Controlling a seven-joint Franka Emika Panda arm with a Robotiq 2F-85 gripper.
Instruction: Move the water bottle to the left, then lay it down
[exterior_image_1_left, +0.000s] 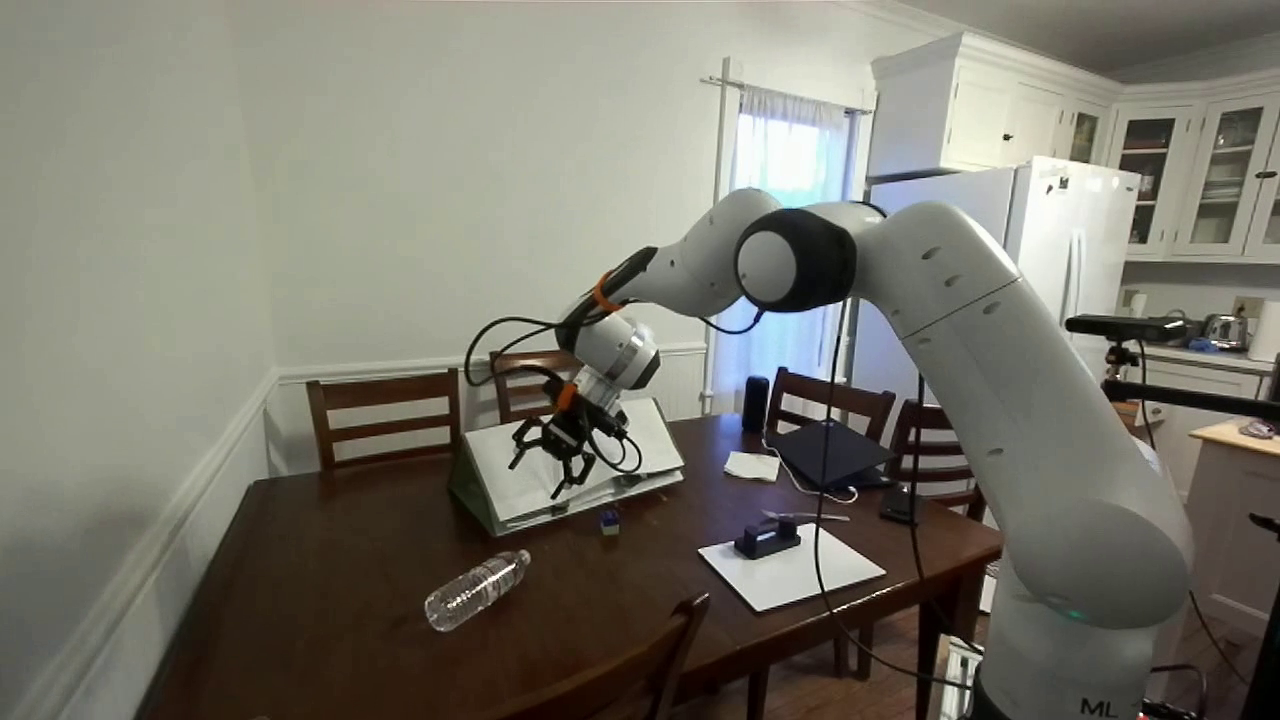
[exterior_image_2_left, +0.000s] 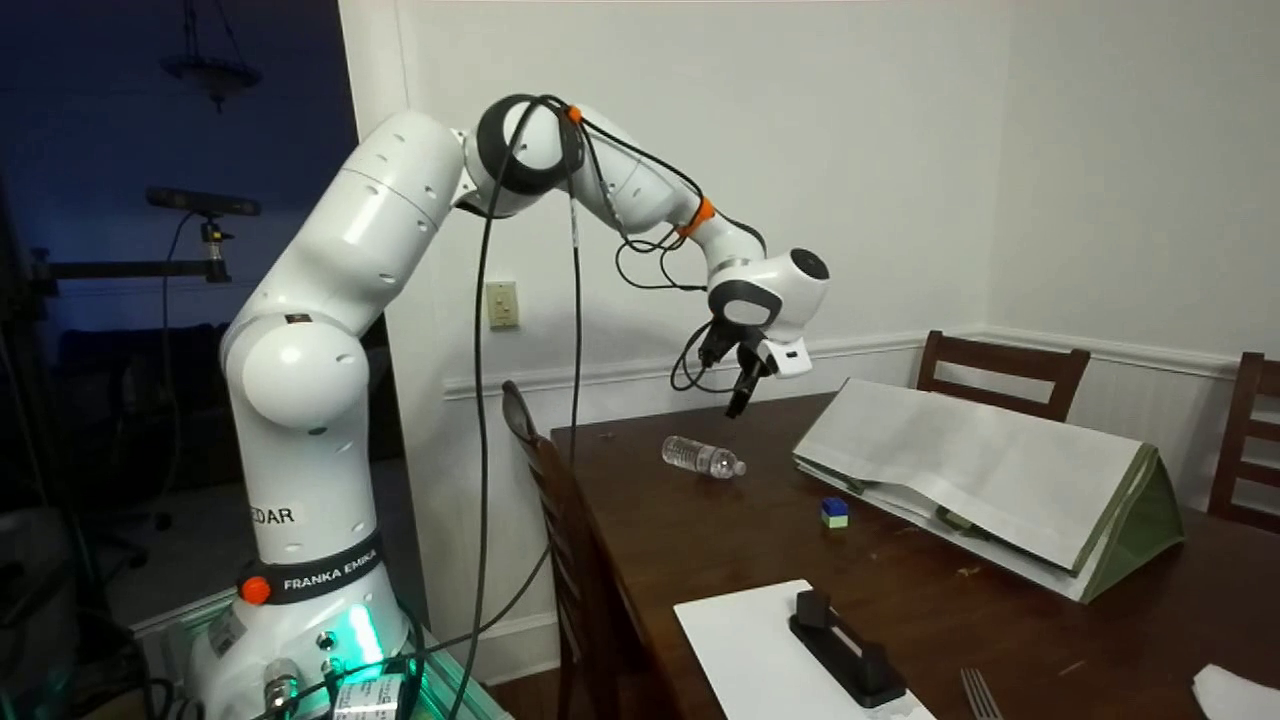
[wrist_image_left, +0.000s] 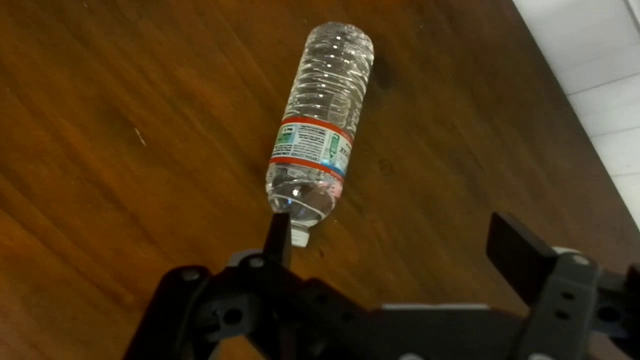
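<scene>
Seeing gripper (wrist_image_left: 390, 223) at bottom of wrist view, hovering with fingers (wrist_image_left: 517, 255) spread wide; finding water bottle (wrist_image_left: 318, 134) upper centre, lying on its side on table (wrist_image_left: 125, 200), pointing cap (wrist_image_left: 299, 237) toward bottom of frame; catching white wall (wrist_image_left: 582, 50) upper right

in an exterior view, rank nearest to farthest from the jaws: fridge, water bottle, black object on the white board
1. Water bottle: lying on the table, lower than the jaws.
2. Black object: on the white board, right of the jaws in the picture.
3. Fridge: beyond the table, farther right.
</scene>
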